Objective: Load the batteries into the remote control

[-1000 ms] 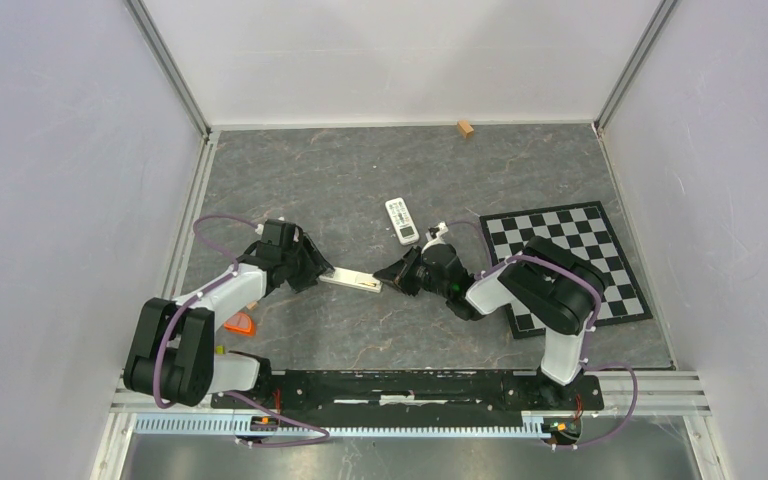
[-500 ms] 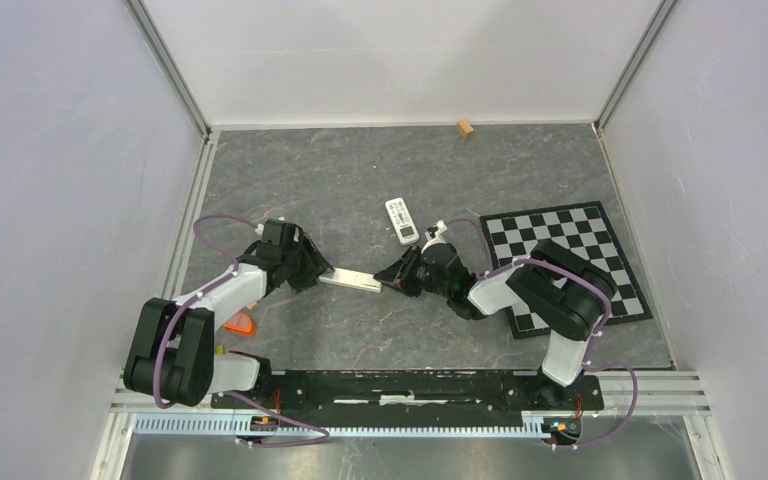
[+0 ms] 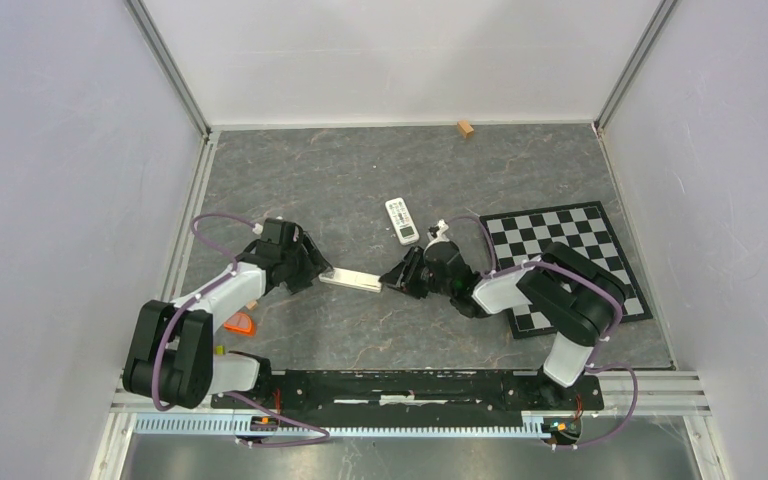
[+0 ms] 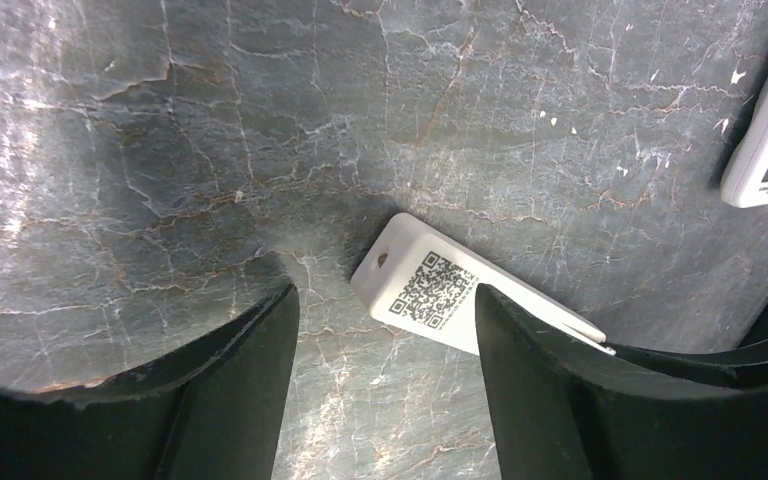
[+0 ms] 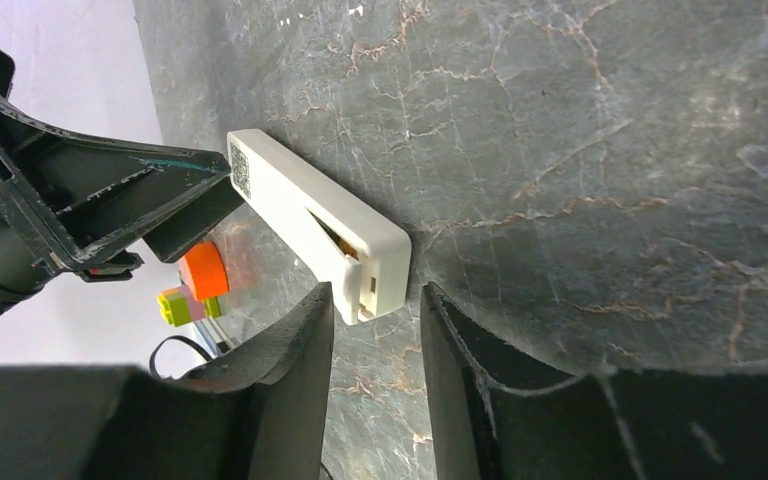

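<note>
Finds the remote control [image 3: 350, 280] flat on the table [image 3: 340, 180] just below centre of the top view, plain back up, battery slot [image 5: 335, 235] open. Catches its QR-coded end between the widely spread fingers of the left gripper [image 4: 385, 297], one finger overlapping it, the other apart. Brackets its other end narrowly with the right gripper [image 5: 375, 300]; cannot tell whether pinching. Shows the shorter display remote [image 3: 401, 220] nearby, just above centre

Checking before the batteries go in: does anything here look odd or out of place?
The remote control lies face down on the table, QR sticker up, and its battery bay looks open near the end at the right gripper. Nothing else stands out.
</note>
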Robot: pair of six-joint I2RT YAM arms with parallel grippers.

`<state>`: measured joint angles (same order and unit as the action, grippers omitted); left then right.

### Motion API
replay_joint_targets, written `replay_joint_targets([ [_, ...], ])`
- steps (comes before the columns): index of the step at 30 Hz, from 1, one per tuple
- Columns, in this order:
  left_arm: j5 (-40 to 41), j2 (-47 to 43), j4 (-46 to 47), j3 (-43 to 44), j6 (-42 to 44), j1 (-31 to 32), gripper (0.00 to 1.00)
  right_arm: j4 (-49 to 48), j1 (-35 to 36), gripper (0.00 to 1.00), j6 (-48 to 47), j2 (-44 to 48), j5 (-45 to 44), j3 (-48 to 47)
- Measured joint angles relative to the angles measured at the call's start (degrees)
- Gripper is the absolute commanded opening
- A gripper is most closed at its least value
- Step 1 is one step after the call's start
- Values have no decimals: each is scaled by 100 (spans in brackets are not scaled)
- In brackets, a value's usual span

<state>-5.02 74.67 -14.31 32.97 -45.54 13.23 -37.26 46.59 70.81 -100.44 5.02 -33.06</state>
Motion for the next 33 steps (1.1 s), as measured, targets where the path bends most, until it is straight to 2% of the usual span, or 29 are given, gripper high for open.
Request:
replay_joint_targets([
  [5,42,2,-42,44,20,0,77,352,0,48,-278,-42,72,-293],
  [9,39,39,-61,85,35,0,76,640,4,47,-479,-223,153,-675],
  [17,-149,160,44,98,48,-2,68,1279,39,35,-863,-367,181,-1054],
  [27,-326,205,155,50,48,-2,61,1432,28,18,-1075,-258,92,-1060],
  [33,-326,142,195,-44,48,-15,56,1443,17,15,-1178,-197,26,-1043],
])
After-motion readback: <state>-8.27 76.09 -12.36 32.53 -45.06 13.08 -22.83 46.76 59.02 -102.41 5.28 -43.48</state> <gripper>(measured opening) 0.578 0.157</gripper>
